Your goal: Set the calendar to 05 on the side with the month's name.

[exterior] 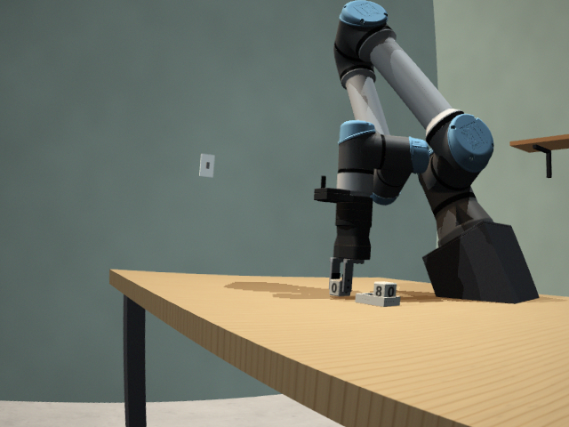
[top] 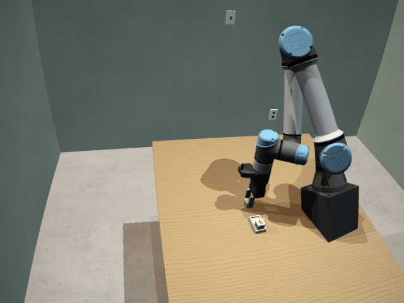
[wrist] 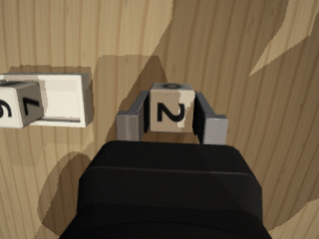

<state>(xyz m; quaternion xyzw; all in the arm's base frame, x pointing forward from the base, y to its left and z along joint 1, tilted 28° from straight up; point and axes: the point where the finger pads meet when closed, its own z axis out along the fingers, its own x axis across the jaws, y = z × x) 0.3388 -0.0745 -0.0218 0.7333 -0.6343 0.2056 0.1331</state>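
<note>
My gripper (top: 249, 202) (exterior: 340, 286) (wrist: 170, 105) is shut on a white cube (top: 246, 204) (exterior: 334, 287) (wrist: 170, 112). It holds this cube upright beside the tray, low over the table; whether it touches the table I cannot tell. Its top shows a 2, lying sideways in the wrist view, and a side shows 0 in the exterior view. The white tray (top: 252, 224) (exterior: 366, 300) (wrist: 87, 102) lies flat. The other cube (top: 260, 223) (exterior: 385, 290) (wrist: 12, 106) stands in one end, with 6 on top and 8, 0 and 7 on sides. The month's name is not readable.
The wooden table (top: 208, 261) (exterior: 276, 321) carries the robot's dark base (top: 329, 211) (exterior: 482, 266) to the right of the tray. The tray's end nearer my gripper holds no cube. The arm's shadow falls around the gripper.
</note>
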